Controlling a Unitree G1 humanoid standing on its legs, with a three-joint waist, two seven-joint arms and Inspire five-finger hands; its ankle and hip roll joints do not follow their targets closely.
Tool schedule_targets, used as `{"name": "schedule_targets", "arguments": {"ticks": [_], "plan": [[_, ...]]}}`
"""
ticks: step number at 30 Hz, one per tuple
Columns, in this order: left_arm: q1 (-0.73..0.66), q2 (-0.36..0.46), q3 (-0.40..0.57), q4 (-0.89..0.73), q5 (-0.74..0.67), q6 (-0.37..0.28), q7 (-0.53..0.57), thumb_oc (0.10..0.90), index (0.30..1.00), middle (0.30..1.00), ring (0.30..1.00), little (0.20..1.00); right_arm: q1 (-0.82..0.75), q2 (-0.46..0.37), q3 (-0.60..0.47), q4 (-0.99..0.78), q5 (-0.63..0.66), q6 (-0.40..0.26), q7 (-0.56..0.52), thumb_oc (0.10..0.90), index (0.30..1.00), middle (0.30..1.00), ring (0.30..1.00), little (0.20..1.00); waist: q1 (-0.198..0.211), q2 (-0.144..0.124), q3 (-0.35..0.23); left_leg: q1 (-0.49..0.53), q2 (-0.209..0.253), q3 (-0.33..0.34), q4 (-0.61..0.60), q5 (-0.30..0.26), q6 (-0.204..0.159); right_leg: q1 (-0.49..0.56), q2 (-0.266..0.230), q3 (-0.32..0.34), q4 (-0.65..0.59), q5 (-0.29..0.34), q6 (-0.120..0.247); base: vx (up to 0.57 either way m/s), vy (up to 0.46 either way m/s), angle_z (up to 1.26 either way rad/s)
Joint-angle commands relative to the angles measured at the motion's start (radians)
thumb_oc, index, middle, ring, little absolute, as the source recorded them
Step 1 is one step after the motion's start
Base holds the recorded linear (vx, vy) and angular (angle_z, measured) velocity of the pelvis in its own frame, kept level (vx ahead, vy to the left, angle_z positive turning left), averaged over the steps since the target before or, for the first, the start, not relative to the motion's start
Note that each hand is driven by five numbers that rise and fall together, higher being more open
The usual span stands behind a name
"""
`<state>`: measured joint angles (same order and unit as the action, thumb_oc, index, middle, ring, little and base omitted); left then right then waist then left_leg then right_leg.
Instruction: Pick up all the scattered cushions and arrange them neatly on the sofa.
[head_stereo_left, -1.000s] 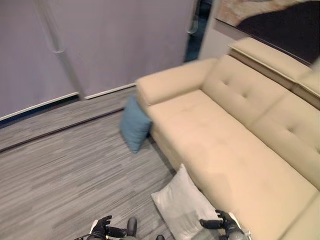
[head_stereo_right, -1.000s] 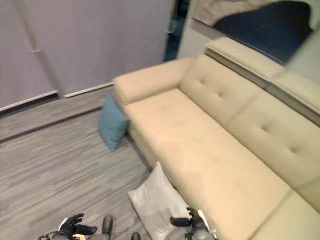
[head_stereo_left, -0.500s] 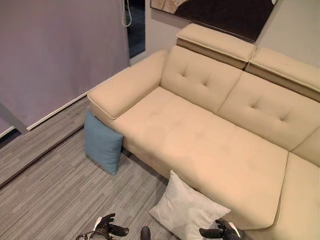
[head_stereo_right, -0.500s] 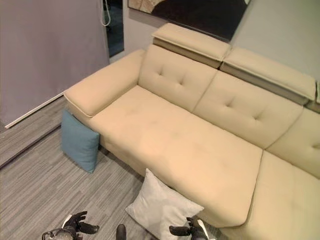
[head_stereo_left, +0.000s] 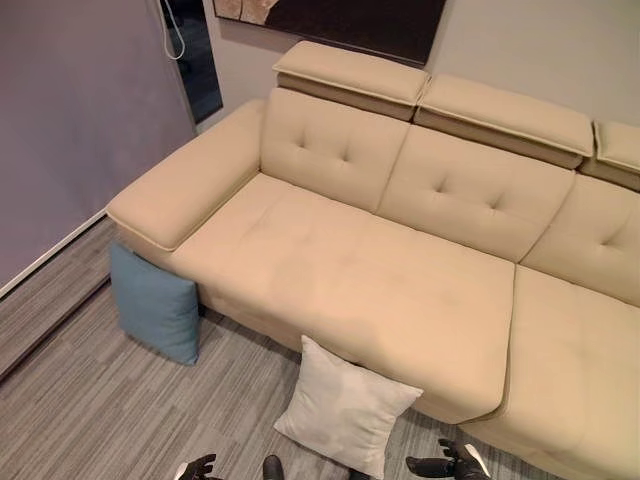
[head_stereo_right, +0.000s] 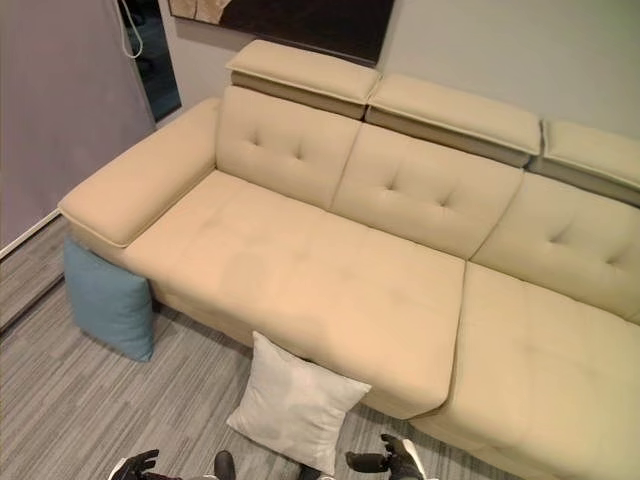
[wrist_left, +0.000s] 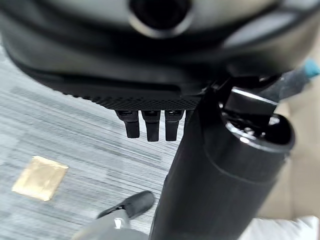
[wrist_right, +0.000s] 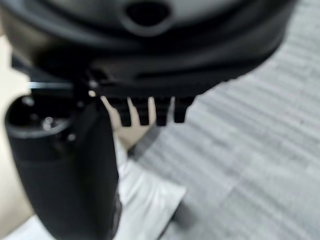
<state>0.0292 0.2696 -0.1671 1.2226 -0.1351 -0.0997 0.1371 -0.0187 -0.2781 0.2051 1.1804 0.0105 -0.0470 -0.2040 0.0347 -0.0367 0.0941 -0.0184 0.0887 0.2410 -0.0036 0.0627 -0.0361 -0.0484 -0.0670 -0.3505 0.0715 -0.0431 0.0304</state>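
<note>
The white cushion (head_stereo_left: 345, 412) and blue cushion (head_stereo_left: 155, 305) lean on the floor against the sofa (head_stereo_left: 380, 270), probably soft and light, best grasped at an edge; both hands (head_stereo_left: 440, 466) are relaxed and empty.

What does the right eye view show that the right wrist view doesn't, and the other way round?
Right eye view, of the two: the blue cushion propped against the sofa at its arm end, and the left hand. Right wrist view: the right hand from close, fingers straight, holding nothing. Both: the white cushion on the grey floor, leaning on the sofa's front.
</note>
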Motion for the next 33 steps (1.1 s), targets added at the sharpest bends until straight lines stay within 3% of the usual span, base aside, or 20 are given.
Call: {"name": "schedule_targets", "arguments": {"ticks": [1,4,6,11,19,26,27,33], "plan": [[-0.073,-0.004,0.001,-0.006,0.012,-0.030,-0.003,0.800,0.900,0.900,0.900,0.900,-0.070,-0.038,0.006,-0.002,-0.009,-0.032,-0.037,0.800,0.900,0.900,0.900,0.900,0.016,-0.045,0.010,-0.034,-0.106,-0.135,0.073,-0.113,0.005,0.079,0.001,0.061,-0.118,0.028,0.076,-0.07,0.025,-0.06],[-0.099,-0.014,-0.018,-0.010,-0.021,-0.040,0.005,0.800,0.900,0.900,0.900,0.900,-0.085,-0.044,0.020,-0.002,-0.008,-0.036,-0.044,0.800,0.900,0.900,0.900,0.900,0.046,-0.059,0.025,-0.091,-0.136,-0.316,0.103,-0.110,-0.021,0.068,0.002,0.107,-0.120,0.040,0.073,-0.05,0.026,-0.51],[-0.105,-0.019,-0.020,-0.006,-0.029,-0.036,0.003,0.800,0.900,0.900,0.900,0.900,-0.085,-0.047,0.022,0.003,-0.007,-0.035,-0.043,0.800,0.900,0.900,0.900,0.900,0.048,-0.059,0.021,-0.092,-0.146,-0.372,0.095,-0.114,-0.018,0.065,0.006,0.132,-0.118,0.042,0.075,0.04,0.051,-0.86],[-0.093,-0.019,-0.026,0.008,-0.001,-0.025,-0.010,0.800,0.900,0.900,0.900,0.900,-0.060,-0.039,0.009,0.004,-0.010,-0.029,-0.036,0.800,0.900,0.900,0.900,0.900,0.027,-0.049,-0.006,-0.037,-0.139,-0.355,0.027,-0.107,0.002,0.060,0.005,0.162,-0.104,0.042,0.083,0.08,0.116,-0.26],[-0.090,0.006,-0.008,0.007,0.013,-0.023,-0.004,0.800,0.900,0.900,0.900,0.900,-0.076,-0.018,0.025,-0.019,-0.014,-0.019,-0.030,0.800,0.900,0.900,0.900,0.900,0.037,-0.039,0.030,-0.015,-0.140,-0.286,-0.014,-0.095,0.040,-0.032,-0.025,0.216,-0.015,0.069,0.125,-0.01,0.135,-0.50],[-0.086,0.020,0.003,0.005,0.014,-0.022,-0.004,0.800,0.900,0.900,0.900,0.900,-0.076,-0.016,0.025,-0.036,-0.016,-0.031,-0.034,0.800,0.900,0.900,0.900,0.900,0.052,-0.028,0.036,-0.015,-0.130,-0.250,-0.045,-0.078,0.047,-0.026,-0.042,0.111,0.046,0.036,0.121,-0.04,0.031,-0.34],[-0.081,0.016,0.003,0.004,0.015,-0.023,-0.006,0.800,0.900,0.900,0.900,0.900,-0.061,-0.015,0.017,-0.036,-0.007,-0.033,-0.035,0.800,0.900,0.900,0.900,0.900,0.066,-0.040,0.019,-0.018,-0.139,-0.224,-0.053,-0.078,0.043,0.021,-0.046,0.067,-0.021,0.028,0.115,-0.02,-0.031,-0.10],[-0.099,0.003,-0.002,-0.020,-0.017,-0.029,0.006,0.800,0.900,0.900,0.900,0.900,-0.054,-0.023,-0.004,-0.043,0.026,-0.038,-0.051,0.800,0.900,0.900,0.900,0.900,0.048,-0.030,0.022,-0.028,-0.127,-0.216,-0.065,-0.070,0.033,0.012,-0.034,0.079,-0.071,0.039,0.106,-0.02,-0.075,-0.09]]}}
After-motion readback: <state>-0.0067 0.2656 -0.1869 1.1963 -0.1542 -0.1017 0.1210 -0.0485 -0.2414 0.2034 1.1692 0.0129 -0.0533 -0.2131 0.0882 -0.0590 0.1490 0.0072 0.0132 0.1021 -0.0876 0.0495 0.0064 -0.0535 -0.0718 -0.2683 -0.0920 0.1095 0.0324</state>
